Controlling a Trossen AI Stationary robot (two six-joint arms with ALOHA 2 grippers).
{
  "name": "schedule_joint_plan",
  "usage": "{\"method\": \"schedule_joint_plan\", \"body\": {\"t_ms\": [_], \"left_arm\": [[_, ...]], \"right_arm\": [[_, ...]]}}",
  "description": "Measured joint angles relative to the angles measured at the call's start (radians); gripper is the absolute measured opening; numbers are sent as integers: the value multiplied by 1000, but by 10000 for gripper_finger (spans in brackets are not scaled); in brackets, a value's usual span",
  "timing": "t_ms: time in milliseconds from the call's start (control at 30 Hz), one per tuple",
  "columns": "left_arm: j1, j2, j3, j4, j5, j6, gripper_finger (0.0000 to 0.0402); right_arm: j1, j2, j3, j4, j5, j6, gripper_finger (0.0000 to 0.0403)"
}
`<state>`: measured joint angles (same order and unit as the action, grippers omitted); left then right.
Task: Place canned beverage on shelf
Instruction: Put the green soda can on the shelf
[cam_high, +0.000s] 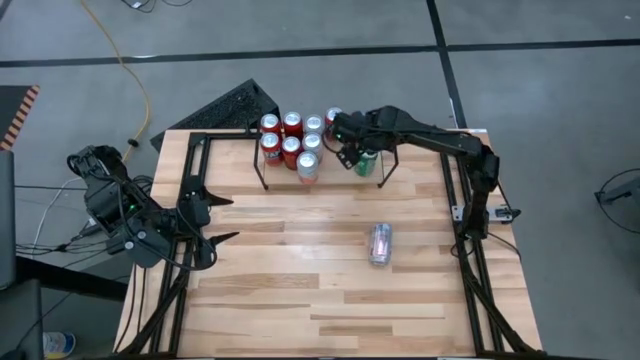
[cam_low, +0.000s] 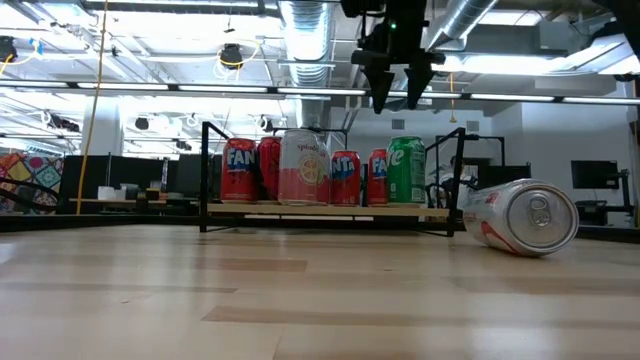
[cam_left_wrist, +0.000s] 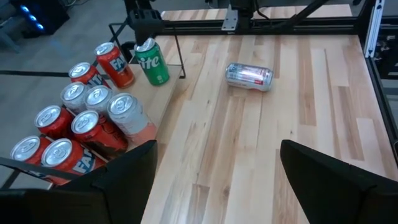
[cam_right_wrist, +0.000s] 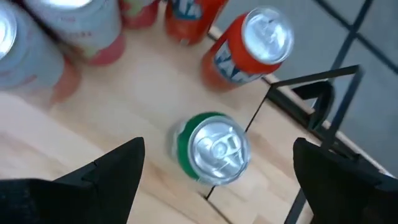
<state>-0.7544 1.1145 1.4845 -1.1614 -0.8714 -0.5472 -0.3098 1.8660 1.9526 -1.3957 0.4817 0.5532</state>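
The shelf (cam_low: 325, 211), a low rack of black rods, stands at the table's far edge. It holds several upright red cans (cam_high: 285, 140), a pink-and-white can (cam_low: 303, 167) and a green can (cam_right_wrist: 211, 148) at its right end. My right gripper (cam_low: 398, 100) hangs open above the green can (cam_low: 406, 170), fingers pointing down and clear of its top. Another silver-and-pink can (cam_high: 380, 243) lies on its side on the table, right of centre. My left gripper (cam_high: 222, 218) waits open at the table's left edge.
Black rails (cam_high: 468, 250) edge the wooden table on the left and right sides. A dark speckled slab lies beyond the far left corner. Bare wood (cam_high: 300, 290) spreads across the table's middle and near half.
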Motion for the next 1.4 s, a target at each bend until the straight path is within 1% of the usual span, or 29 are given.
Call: {"method": "schedule_joint_plan", "body": {"t_ms": [133, 233, 400, 500, 600, 700, 767, 833, 933, 1033, 1200, 1333, 1400], "left_arm": [[0, 0, 0, -11, 1, -7, 325], [0, 0, 0, -28, 1, -24, 325], [0, 0, 0, -35, -1, -29, 325], [0, 0, 0, -35, -6, -30, 325], [0, 0, 0, -35, -7, -30, 325], [0, 0, 0, -35, -8, -31, 325], [0, 0, 0, -35, -9, -38, 325], [0, 0, 0, -35, -12, -42, 325], [0, 0, 0, -35, -10, -45, 325], [0, 0, 0, -38, -8, -51, 325], [0, 0, 0, -37, -7, -36, 325], [0, 0, 0, -38, -7, -34, 325], [0, 0, 0, -39, -7, -34, 325]], "right_arm": [[-25, 0, 0, 2, -53, -43, 381], [-24, 0, 0, 10, -32, -104, 381], [9, 0, 0, 20, -33, -80, 381], [26, 6, 0, 43, -29, -130, 381], [29, 8, 0, 47, -21, -143, 381], [32, 20, 0, 57, -63, -146, 381], [19, 24, -1, 46, -96, -178, 381], [-8, 20, -13, 50, -145, -182, 381], [-68, 19, -63, 38, -228, -130, 381], [-111, 23, -117, 12, -230, -118, 382], [-116, 22, -202, 94, -252, -119, 382], [-121, 20, -223, 116, -284, -120, 381], [-127, 20, -224, 116, -284, -125, 378]]}}
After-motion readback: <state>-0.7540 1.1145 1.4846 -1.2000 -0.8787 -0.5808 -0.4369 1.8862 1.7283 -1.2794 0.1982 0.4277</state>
